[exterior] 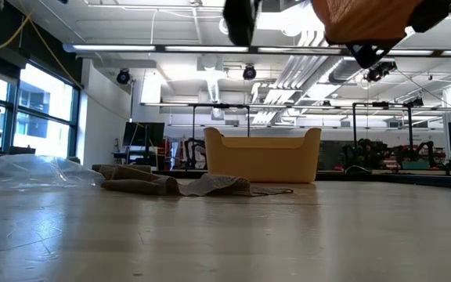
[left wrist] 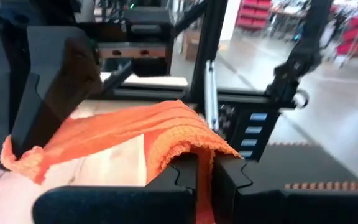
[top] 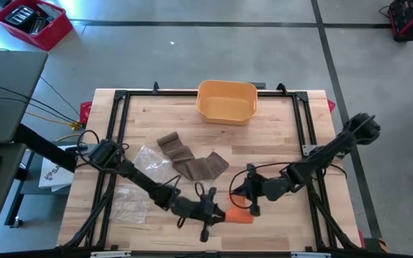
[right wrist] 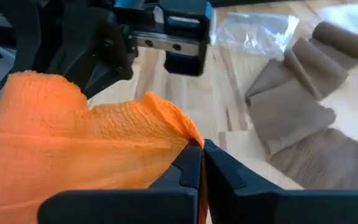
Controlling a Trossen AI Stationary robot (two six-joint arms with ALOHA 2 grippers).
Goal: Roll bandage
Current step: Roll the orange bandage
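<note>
A short orange bandage [top: 239,217] hangs above the table near its front edge, held between both grippers. My left gripper [top: 217,213] reaches it from the table's left and is shut on one end. My right gripper [top: 250,207] comes from the right and is shut on the other end. In the low view the orange bandage [exterior: 366,17] is well above the tabletop. A brown bandage [top: 192,161] lies unrolled and crumpled flat on the table's middle. My left gripper pinches a bunched fold of the orange bandage [left wrist: 194,148] between its two fingers, coming nearly level from the table's left. The cloth arches slack away from the fingers, clear of the table. My right gripper pinches the bandage's other end [right wrist: 182,134] between its two fingers, slanting down from the table's right. The cloth spreads out wide beside the fingers and is lifted clear.
A yellow bin [top: 226,100] stands at the table's far edge. Two clear plastic wrappers [top: 149,158] [top: 127,204] lie on the left side. A black frame [top: 120,97] runs round the tabletop.
</note>
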